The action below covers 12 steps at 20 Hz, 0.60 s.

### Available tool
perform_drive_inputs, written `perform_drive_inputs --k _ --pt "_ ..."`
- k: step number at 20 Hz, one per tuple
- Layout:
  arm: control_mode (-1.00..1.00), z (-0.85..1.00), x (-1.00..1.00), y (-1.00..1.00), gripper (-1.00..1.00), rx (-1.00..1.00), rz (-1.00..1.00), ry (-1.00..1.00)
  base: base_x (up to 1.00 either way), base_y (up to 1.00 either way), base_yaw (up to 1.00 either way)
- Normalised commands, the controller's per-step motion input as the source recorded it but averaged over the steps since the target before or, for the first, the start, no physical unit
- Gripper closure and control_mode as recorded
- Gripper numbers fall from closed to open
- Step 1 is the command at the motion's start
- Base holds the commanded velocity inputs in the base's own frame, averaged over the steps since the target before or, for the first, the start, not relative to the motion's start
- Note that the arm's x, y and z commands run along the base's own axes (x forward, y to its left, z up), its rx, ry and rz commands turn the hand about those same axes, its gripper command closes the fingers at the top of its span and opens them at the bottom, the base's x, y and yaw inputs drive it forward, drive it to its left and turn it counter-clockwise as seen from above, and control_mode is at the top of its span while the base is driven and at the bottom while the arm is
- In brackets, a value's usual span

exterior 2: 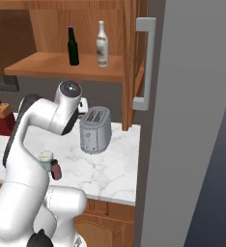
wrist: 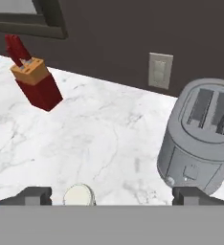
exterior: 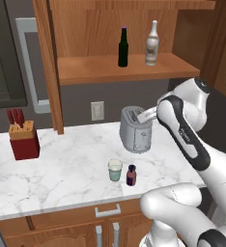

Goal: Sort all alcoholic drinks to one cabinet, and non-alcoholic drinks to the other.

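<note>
Two alcoholic drinks stand upright on the open cabinet's shelf: a dark green bottle with a purple cap and a pale whitish bottle. Near the counter's front edge stand the non-alcoholic drinks, a pale teal cup and, right beside it, a short purple bottle. My gripper is open and empty, high above the counter near the toaster. It looks down, and the cup's whitish lid shows between its fingertips.
A grey toaster stands at the back of the marble counter, right of a wall outlet. A red knife block sits at the left. In the right base view, a tall grey panel with a handle rises on the right.
</note>
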Motion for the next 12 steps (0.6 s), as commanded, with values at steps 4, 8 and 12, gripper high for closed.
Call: perform_drive_inputs --k 4,8,12 --pt "-1.00 -0.90 0.00 0.16 -1.00 0.00 0.44 0.38 0.00 0.00 0.00" --pt "-1.00 -0.70 0.03 0.59 -1.00 0.00 0.19 0.35 0.00 0.00 0.00" --pt "-1.00 -0.86 0.19 0.63 -1.00 -0.03 0.01 0.29 0.00 0.00 0.00"
